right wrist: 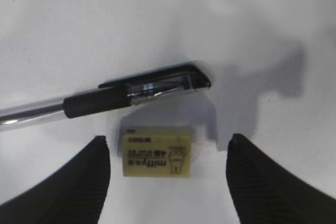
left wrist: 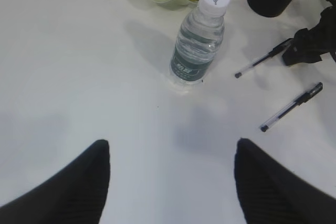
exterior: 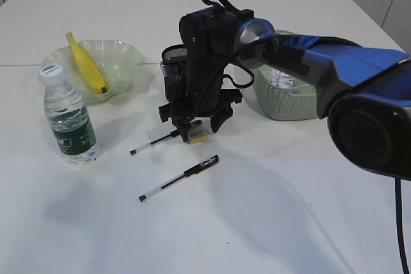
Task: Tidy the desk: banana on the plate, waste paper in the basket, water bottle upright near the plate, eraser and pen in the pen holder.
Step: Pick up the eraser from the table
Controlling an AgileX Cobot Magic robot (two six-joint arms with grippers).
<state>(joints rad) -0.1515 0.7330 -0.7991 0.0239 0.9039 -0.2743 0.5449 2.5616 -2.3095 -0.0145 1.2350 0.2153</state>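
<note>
The yellow eraser (right wrist: 156, 152) lies flat on the table between the open fingers of my right gripper (right wrist: 167, 153); the fingers do not touch it. It shows under that gripper (exterior: 194, 126) in the exterior view (exterior: 197, 137). One pen (right wrist: 105, 99) lies just beyond the eraser (exterior: 154, 141). A second pen (exterior: 179, 178) lies nearer the front (left wrist: 292, 106). The black mesh pen holder (exterior: 172, 68) stands behind the right arm. The banana (exterior: 87, 62) lies on the green plate (exterior: 125, 56). The water bottle (exterior: 67, 117) stands upright near the plate (left wrist: 198, 38). My left gripper (left wrist: 170, 156) is open and empty above bare table.
The green basket (exterior: 289, 101) with crumpled paper (exterior: 281, 80) in it stands at the right behind the arm. The table's far edge runs along the back.
</note>
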